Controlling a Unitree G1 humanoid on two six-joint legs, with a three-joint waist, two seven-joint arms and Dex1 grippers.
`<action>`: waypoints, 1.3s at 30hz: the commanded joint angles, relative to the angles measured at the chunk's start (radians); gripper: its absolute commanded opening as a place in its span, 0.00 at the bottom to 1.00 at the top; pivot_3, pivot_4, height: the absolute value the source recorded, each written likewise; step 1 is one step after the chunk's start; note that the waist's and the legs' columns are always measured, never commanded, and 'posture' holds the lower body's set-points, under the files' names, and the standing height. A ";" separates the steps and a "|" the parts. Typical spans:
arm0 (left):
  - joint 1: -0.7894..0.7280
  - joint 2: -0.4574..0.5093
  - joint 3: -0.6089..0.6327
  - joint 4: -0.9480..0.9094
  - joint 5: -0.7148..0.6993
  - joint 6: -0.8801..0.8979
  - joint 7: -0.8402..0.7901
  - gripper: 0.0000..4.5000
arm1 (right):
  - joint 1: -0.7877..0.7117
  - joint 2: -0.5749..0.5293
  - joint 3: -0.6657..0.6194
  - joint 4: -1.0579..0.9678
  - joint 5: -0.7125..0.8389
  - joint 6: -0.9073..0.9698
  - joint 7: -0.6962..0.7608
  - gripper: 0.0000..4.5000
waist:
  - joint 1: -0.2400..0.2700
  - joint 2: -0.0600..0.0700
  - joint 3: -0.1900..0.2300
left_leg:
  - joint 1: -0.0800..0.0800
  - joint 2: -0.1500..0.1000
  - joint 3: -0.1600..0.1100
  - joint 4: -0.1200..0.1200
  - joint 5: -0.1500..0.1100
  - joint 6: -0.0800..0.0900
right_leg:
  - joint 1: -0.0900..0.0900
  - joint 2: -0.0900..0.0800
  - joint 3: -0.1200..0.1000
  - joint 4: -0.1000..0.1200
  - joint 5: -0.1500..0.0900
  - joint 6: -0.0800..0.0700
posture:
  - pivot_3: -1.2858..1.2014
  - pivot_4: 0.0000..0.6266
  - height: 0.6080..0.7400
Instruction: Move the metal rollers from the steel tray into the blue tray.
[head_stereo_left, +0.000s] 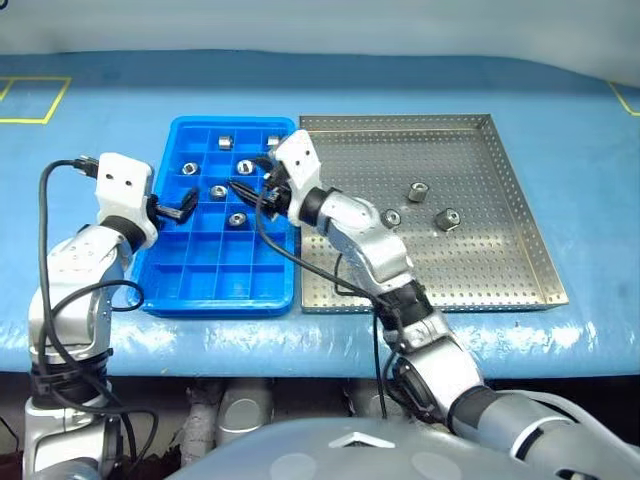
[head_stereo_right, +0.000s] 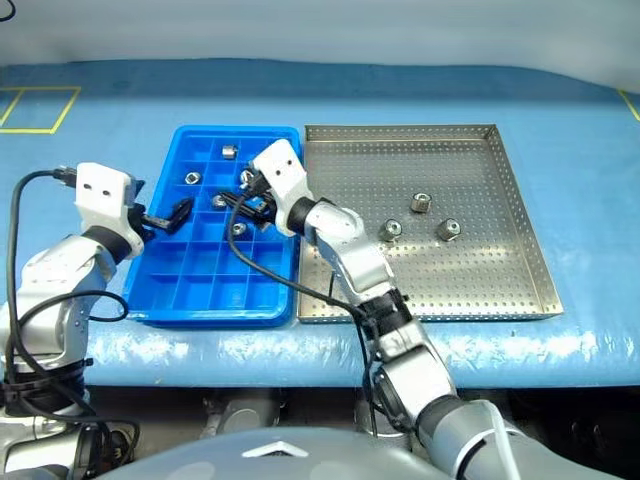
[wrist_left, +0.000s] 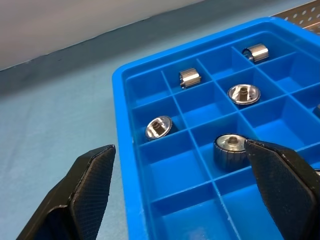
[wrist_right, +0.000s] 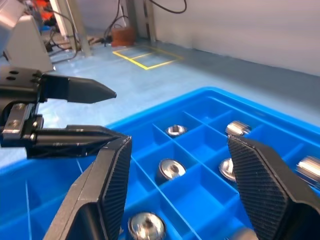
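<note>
The blue tray (head_stereo_left: 200, 270) lies left of the steel tray (head_stereo_left: 470, 260) on the table. Three metal rollers (head_stereo_left: 418, 190) (head_stereo_left: 391, 217) (head_stereo_left: 447, 218) rest on the steel tray's dotted floor. Several more rollers (head_stereo_left: 245, 167) sit in the blue tray's far compartments. My right gripper (head_stereo_left: 250, 186) hovers open over those compartments, and nothing is between its fingers (wrist_right: 112, 185). At the blue tray's left edge my left gripper (head_stereo_left: 185, 207) is open and empty, with its fingers (wrist_left: 90, 185) astride the rim. The left gripper (wrist_right: 112, 114) faces the right one.
Both trays rest on a blue-covered table (head_stereo_left: 100, 130) near its front edge. Yellow tape outlines (head_stereo_left: 30, 100) mark the far left corner. A black cable (head_stereo_left: 270, 235) loops from the right wrist over the blue tray's right rim.
</note>
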 joint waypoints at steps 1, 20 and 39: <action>-0.020 0.000 -0.026 0.027 0.012 -0.034 -0.011 1.00 | 0.132 -0.144 0.022 -0.315 -0.001 0.204 0.013 0.72 | -0.001 0.000 0.000 | 0.000 0.000 0.000 0.000 0.000 0.000 | 0.000 -0.001 0.000 0.000 0.000 0.000 | 0.52 0.24 1.00; -0.089 0.004 -0.121 0.095 -0.004 -0.101 -0.106 1.00 | 0.399 -0.350 0.054 -0.474 -0.074 0.469 -0.162 0.72 | -0.050 0.000 0.000 | 0.001 0.003 0.000 0.001 0.001 -0.001 | 0.000 0.003 -0.002 0.002 -0.005 0.001 | 0.50 0.24 1.00; -0.065 0.041 -0.027 0.063 -0.022 -0.090 -0.110 1.00 | 0.300 -0.285 0.043 -0.492 -0.055 0.458 -0.189 0.41 | -0.048 -0.001 0.001 | 0.001 0.004 0.000 0.001 0.001 -0.001 | 0.000 0.003 -0.002 0.002 -0.005 0.001 | 0.51 0.24 1.00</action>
